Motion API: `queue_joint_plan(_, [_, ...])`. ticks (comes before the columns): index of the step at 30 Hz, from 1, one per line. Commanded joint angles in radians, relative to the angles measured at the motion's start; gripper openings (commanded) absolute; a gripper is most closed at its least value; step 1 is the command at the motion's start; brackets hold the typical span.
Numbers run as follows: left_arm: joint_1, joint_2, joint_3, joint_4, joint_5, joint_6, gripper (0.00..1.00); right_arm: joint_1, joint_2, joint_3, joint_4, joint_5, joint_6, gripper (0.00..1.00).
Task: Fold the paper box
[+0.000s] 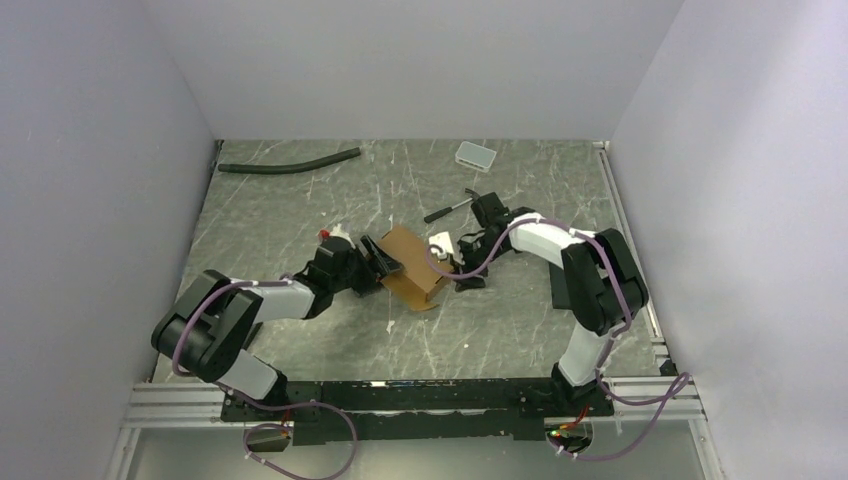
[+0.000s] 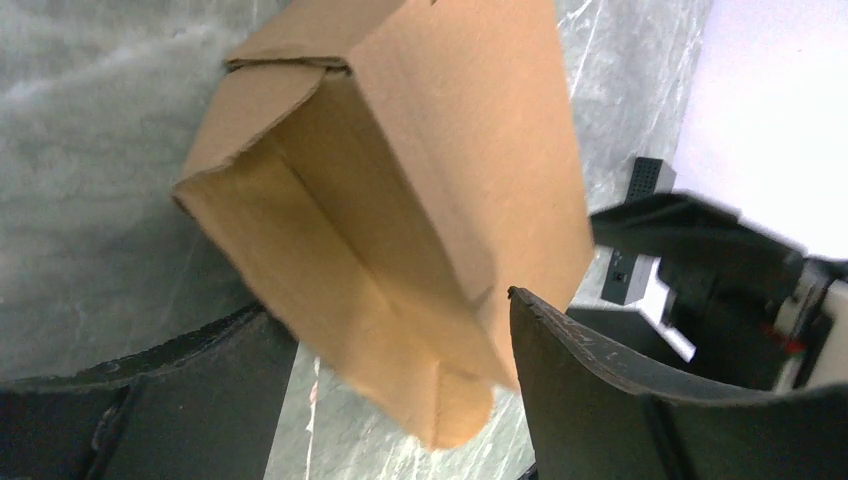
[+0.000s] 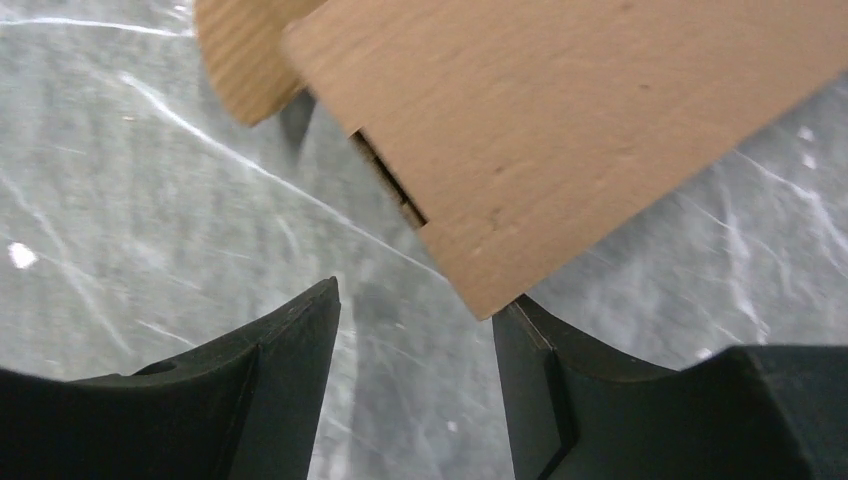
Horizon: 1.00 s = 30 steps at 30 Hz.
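The paper box (image 1: 410, 266) is a brown cardboard carton, partly formed, lying on the table between my two arms. In the left wrist view the paper box (image 2: 400, 180) shows an open end and a hanging flap. My left gripper (image 2: 398, 305) is open at the box, and in the top view this left gripper (image 1: 377, 262) is at the box's left end. My right gripper (image 3: 415, 295) is open with only table between its fingers. A corner of the paper box (image 3: 560, 130) rests at its right fingertip (image 3: 515, 325). The right gripper (image 1: 462, 268) is at the box's right end.
A black hose (image 1: 290, 162) lies at the back left and a small white-grey tray (image 1: 476, 155) at the back. A black-handled tool (image 1: 447, 209) sits behind the right arm. A small white and red part sits on the left wrist.
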Motion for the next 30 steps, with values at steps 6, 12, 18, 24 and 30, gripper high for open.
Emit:
queue_joint_plan(6, [0.125,0.017,0.103,-0.045,0.114,0.080,0.80,0.075,-0.165,-0.083,0.023,0.072,0.111,0.67])
queue_joint_plan(12, [0.171,-0.088,0.176,-0.412,0.100,0.256,0.81,0.020,-0.230,-0.060,0.013,0.089,0.121,0.71])
queue_joint_plan(18, [0.147,-0.357,0.168,-0.565,0.165,0.477,0.81,0.034,-0.274,-0.040,-0.031,-0.022,-0.059,0.83])
queue_joint_plan(24, [-0.153,-0.540,0.113,-0.452,0.077,0.757,0.80,0.121,-0.148,0.075,-0.063,-0.039,-0.113,0.80])
queue_joint_plan(30, [-0.368,-0.674,-0.106,-0.196,-0.103,0.971,0.78,0.139,-0.109,0.091,-0.022,-0.058,-0.058,0.76])
